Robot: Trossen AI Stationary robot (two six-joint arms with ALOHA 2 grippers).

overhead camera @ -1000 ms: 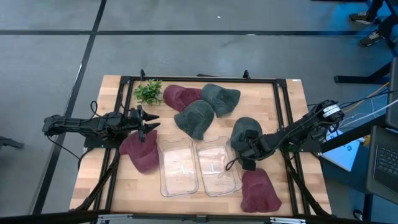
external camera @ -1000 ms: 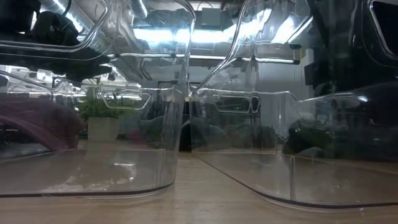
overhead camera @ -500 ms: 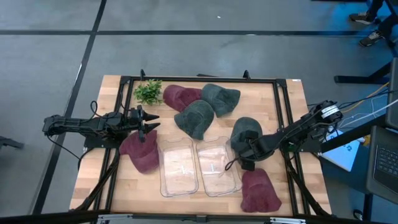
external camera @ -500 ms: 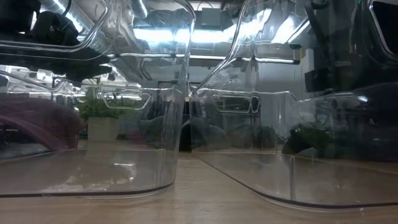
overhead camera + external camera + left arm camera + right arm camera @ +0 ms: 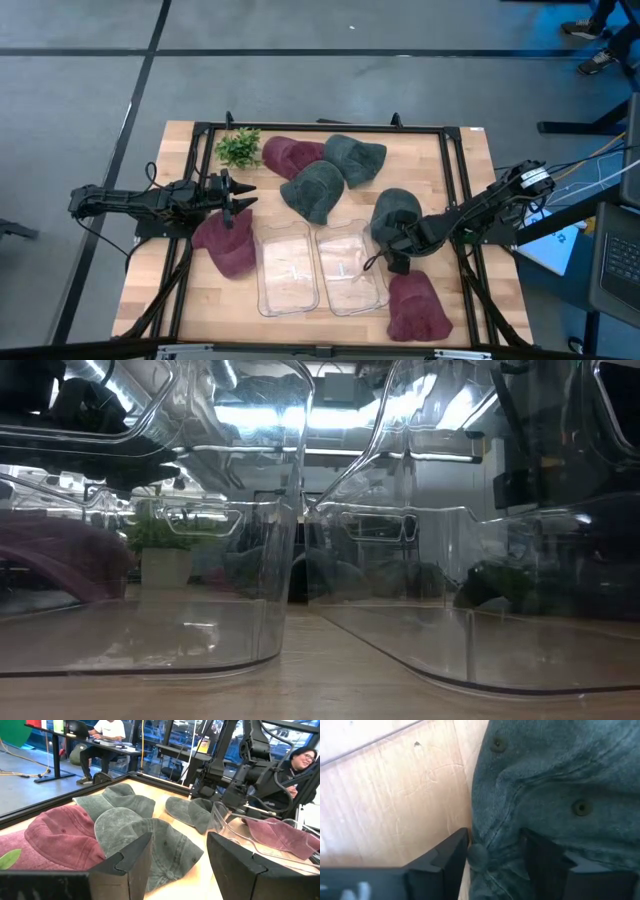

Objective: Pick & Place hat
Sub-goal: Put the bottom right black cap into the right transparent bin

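Evidently the right claw (image 5: 492, 857) pinches a fold of the grey-green cap (image 5: 393, 212) beside the clear bins (image 5: 352, 268), while the left claw (image 5: 177, 857) waits spread.

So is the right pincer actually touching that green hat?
Touching: the right wrist view shows the right pincer with the green hat's fabric bunched between its fingers.

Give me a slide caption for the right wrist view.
Right gripper closing its dark fingers on a fold of the grey-green cloth cap lying on the pale wooden table.
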